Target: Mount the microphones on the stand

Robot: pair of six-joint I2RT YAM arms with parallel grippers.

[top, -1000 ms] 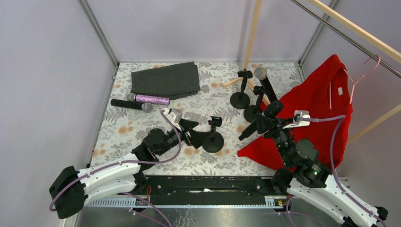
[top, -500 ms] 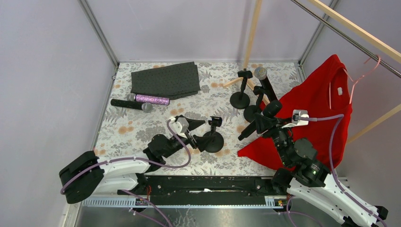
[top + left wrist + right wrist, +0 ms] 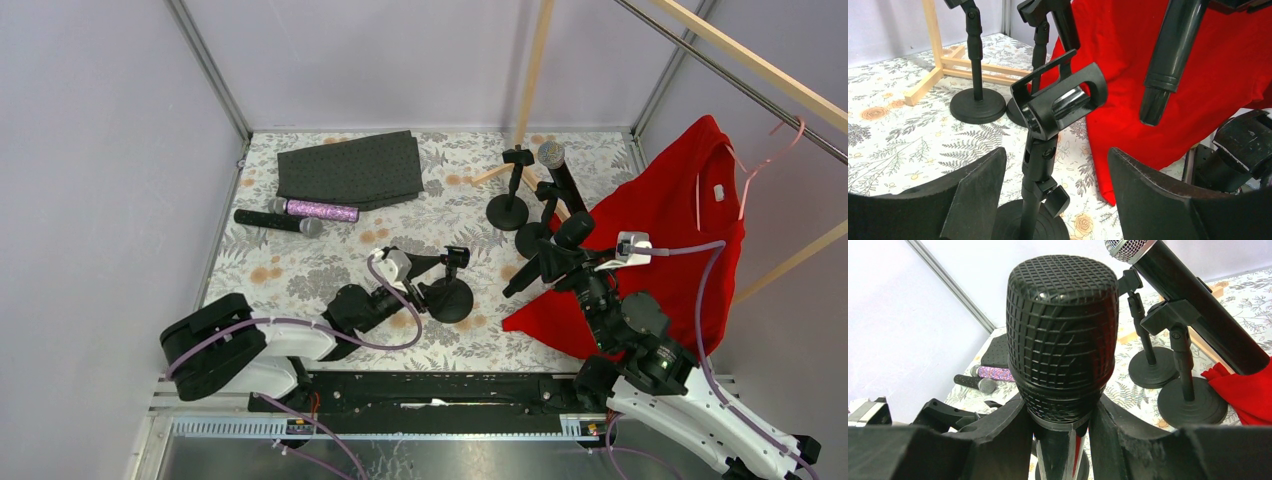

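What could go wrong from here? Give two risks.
1. The left gripper straddles the stem of the stand with its jaws open; closing off-centre could tip it.
2. The right gripper holds the microphone just below its head; the long tail, apart from the clip, could swing wide and knock the stand.

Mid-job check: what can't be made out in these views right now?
- Near stand base: left wrist view, cut off by the bottom edge.
- Held microphone body: right wrist view, hidden by its own head and the right end effector.
- Its head: left wrist view, cut off by the top edge.
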